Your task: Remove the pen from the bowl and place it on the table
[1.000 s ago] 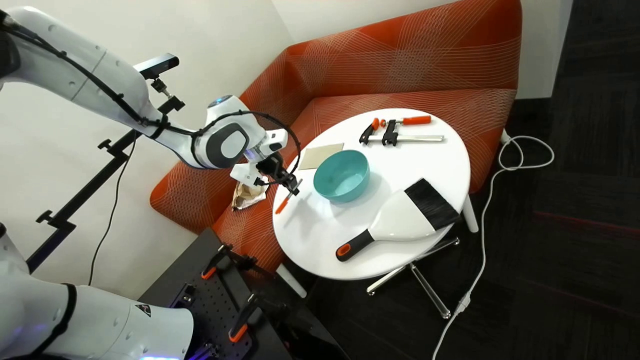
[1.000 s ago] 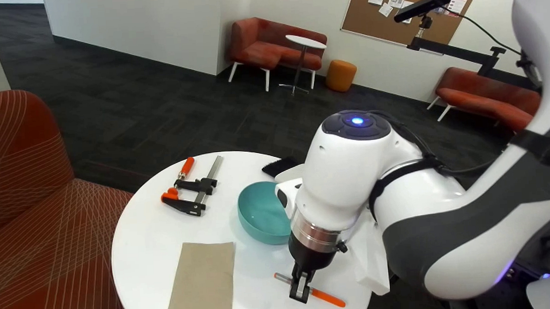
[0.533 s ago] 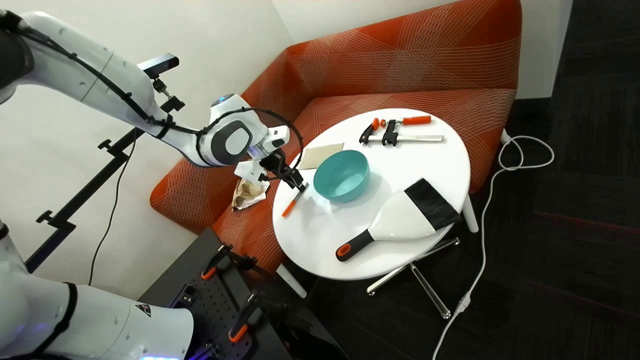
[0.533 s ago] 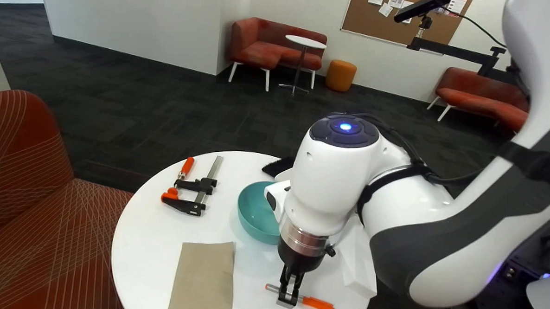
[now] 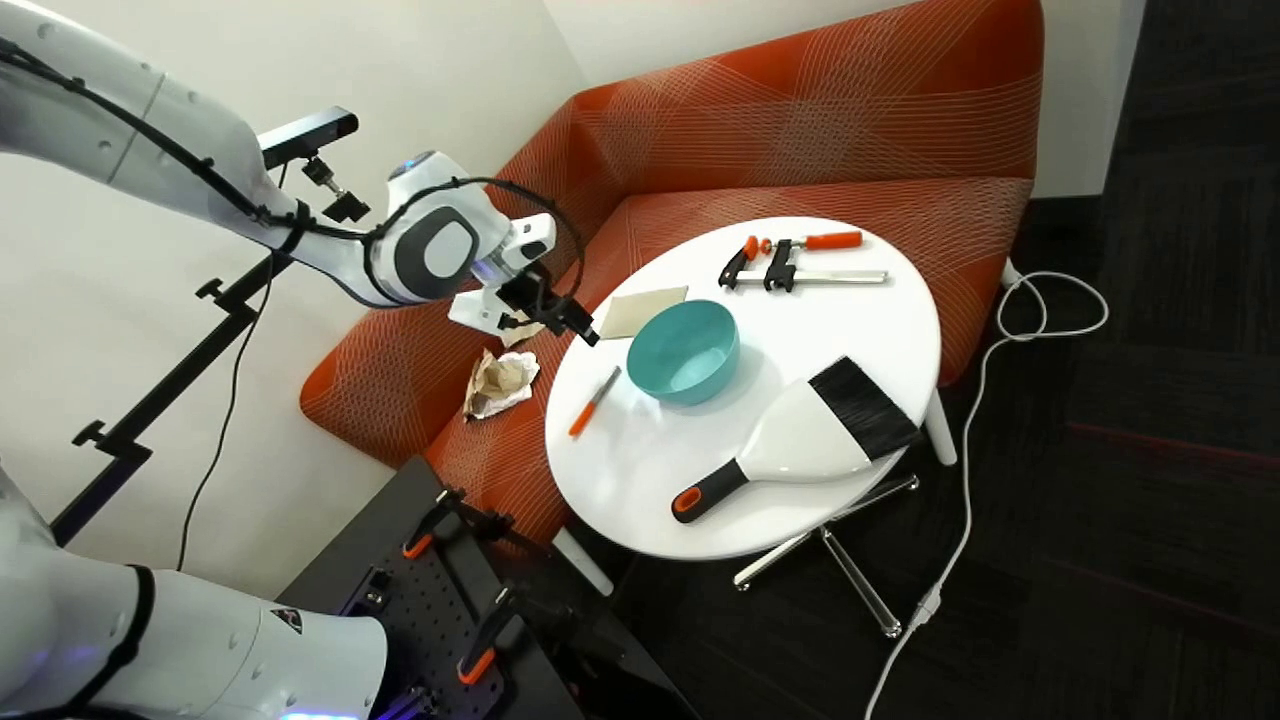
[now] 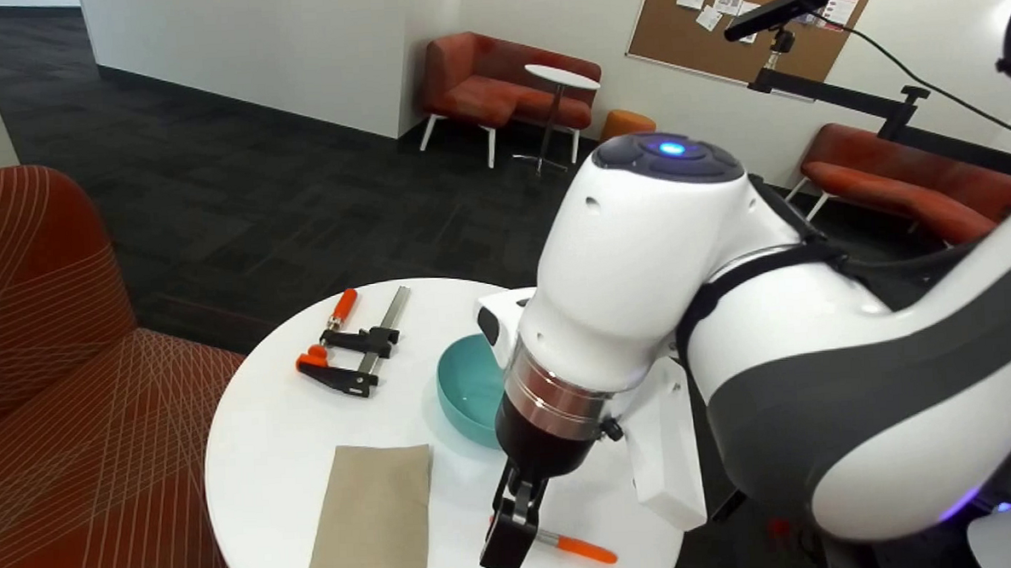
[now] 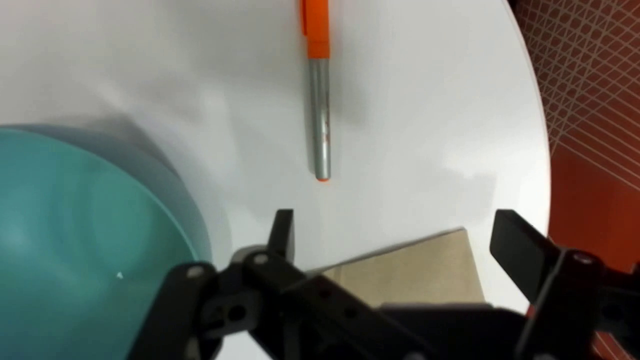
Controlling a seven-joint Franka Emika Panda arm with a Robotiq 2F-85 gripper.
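The pen (image 5: 595, 402), with an orange cap and a grey barrel, lies flat on the white round table (image 5: 640, 490), beside the teal bowl (image 5: 660, 385) and not touching it. In the wrist view the pen (image 7: 322, 115) points down toward the gripper (image 7: 392, 220), whose fingers are spread wide with nothing between them. That view shows part of the bowl (image 7: 172, 192) at left, with only a tiny white speck inside. In an exterior view my gripper (image 6: 508, 540) hangs above the table and hides the pen's grey end; the orange end (image 6: 587, 551) sticks out to the right.
A beige sheet (image 5: 642, 312) lies beside the bowl, partly under the gripper in the wrist view. A bar clamp (image 5: 805, 265) and a large white brush (image 5: 800, 445) rest on the table. An orange-red bench (image 5: 800, 130) wraps around it.
A second ago the jaws were closed around the pen's grey part. They have opened, the pen has come to lie on the table, and the gripper has risen away from it.
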